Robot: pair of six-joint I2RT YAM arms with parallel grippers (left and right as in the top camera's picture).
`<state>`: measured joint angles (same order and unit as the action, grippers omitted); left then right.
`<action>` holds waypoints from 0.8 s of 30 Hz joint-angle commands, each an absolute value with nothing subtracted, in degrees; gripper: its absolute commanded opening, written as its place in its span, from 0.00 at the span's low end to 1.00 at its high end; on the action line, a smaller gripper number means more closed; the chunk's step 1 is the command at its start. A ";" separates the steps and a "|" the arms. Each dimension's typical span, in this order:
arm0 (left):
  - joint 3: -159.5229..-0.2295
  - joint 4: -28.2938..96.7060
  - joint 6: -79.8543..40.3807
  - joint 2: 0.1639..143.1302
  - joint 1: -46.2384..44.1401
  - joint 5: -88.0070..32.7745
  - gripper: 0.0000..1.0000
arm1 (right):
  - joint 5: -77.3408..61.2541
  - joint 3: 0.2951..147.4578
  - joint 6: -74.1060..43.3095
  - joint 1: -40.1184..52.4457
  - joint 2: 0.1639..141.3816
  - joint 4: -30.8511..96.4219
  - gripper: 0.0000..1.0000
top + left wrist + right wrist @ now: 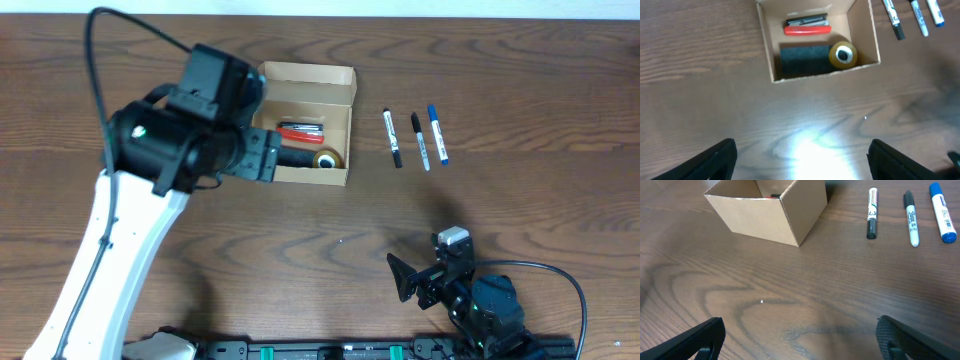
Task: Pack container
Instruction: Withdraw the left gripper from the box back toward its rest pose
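Left gripper (805,162) first: jaws spread wide, nothing between them, only bare worktop (700,75) and a bright glare patch underneath. At 12 o'clock from it in the left wrist view sits the container (865,35), the tan cardboard box, mouth open and flap standing up at the back.

Looking inside, a red-and-silver tool (807,26) lies flat against the far wall. Nearer the camera lies a black block (804,59). Touching the block's right end is a yellow tape roll (842,55), its hole facing up.

Over to the right gripper (805,345): also wide and empty, parked at about 5 o'clock on the overhead picture, well apart from everything. From its camera the container is at 11 o'clock and the pens are off at 1 o'clock.

The pens lie in a neat row on the worktop at 3 o'clock from the container, apart from it and from each other. Nearest the box is a black-capped marker (393,137), then a second black marker (421,140), and a blue marker (437,133) on the outside.

My read on progress is about halfway. Three items are in the box, three markers are out, and neither gripper holds anything. If the markers belong in the box, they need picking up one by one, and the flap probably needs closing after that.

As for writing, the marker barrels carry print, with a touch of colour on the first one, but it is too small to read. The container is plain, and no brand is legible on the tool or the tape.
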<state>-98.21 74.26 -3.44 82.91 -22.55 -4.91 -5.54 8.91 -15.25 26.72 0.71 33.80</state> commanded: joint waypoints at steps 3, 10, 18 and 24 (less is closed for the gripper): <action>-98.52 77.01 0.95 77.19 -22.13 -7.11 0.85 | -5.39 8.73 -14.50 27.31 0.32 33.82 0.99; -97.08 79.70 1.37 69.60 -22.15 -7.14 0.85 | -5.39 8.73 -14.50 27.31 0.32 33.82 0.99; -87.24 79.46 1.98 57.69 -22.15 -8.69 0.93 | -5.39 8.73 -14.50 27.31 0.32 33.82 0.99; -84.16 80.47 2.81 51.35 -22.15 -10.70 0.98 | -5.39 8.73 -14.50 27.31 0.32 33.80 0.99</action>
